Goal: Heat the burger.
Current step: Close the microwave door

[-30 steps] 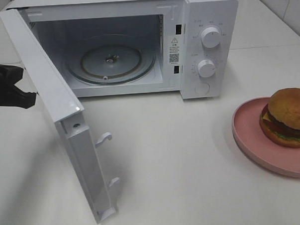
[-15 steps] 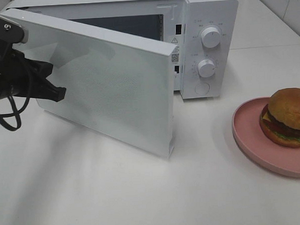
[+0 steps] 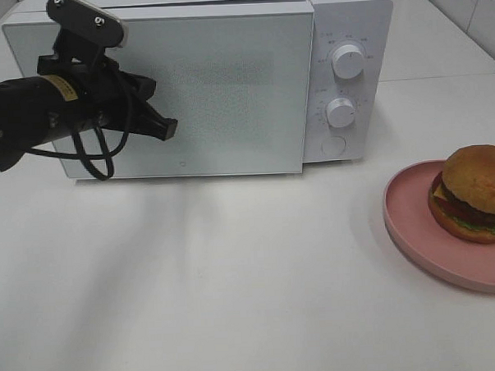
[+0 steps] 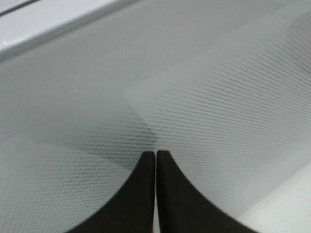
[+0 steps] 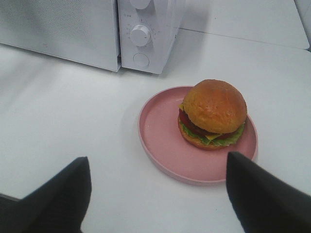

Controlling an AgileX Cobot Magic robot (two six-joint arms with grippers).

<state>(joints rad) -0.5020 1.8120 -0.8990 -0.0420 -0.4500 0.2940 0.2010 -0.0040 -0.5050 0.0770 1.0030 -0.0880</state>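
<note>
From the high view the microwave [image 3: 226, 80] door is almost closed with the left end effector [image 3: 164, 127] against it, the left wrist view shows it clenched, and the right wrist view shows the released right end effector [image 5: 155, 187] above the unheated burger [image 5: 213, 114] on its plate [image 5: 160, 131].

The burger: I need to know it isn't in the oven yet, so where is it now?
In the exterior high view the burger sits on the pink plate at the right edge, on the table right of the nearly shut microwave.
</note>
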